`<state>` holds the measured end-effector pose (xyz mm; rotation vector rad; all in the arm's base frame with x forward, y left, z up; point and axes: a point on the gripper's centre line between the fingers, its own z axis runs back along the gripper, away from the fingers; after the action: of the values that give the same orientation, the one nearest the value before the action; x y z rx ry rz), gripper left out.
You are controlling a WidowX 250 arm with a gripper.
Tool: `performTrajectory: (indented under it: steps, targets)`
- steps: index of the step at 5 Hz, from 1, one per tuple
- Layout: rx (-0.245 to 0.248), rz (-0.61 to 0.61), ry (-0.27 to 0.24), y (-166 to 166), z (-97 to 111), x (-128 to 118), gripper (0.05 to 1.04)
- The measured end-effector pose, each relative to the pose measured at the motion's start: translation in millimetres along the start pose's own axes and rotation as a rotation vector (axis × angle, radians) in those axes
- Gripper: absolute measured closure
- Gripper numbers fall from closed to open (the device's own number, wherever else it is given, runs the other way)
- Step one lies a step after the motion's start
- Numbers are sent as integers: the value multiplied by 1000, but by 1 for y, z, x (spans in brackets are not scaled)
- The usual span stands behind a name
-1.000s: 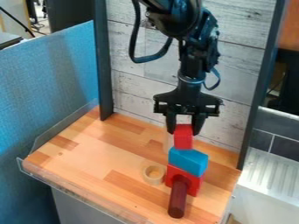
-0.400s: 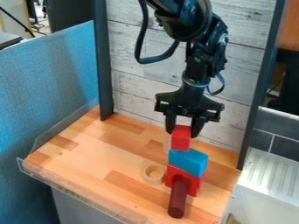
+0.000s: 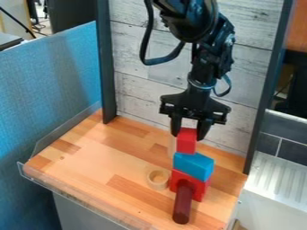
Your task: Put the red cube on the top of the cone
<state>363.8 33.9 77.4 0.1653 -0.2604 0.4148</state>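
While the fingers [image 3: 203, 129] grip the red cube [image 3: 186, 143], its contact with the blue block [image 3: 193, 166] is unclear.

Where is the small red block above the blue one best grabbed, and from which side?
The red block is probably best gripped by two opposite side faces, near its top, coming from above: those sides look flat and upright, while the blue block sits just below.

A small pale ring [image 3: 158, 185] sits on the wooden surface [image 3: 99, 155] just left of a red block [image 3: 200, 191] and dark red cylinder [image 3: 182, 206], a blue partition [image 3: 54, 85] standing along the left.
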Motion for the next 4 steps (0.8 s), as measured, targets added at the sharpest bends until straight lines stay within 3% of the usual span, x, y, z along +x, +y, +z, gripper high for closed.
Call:
performTrajectory:
  steps: [4]
  targets:
    - [29, -18, 19, -10, -14, -4, 522]
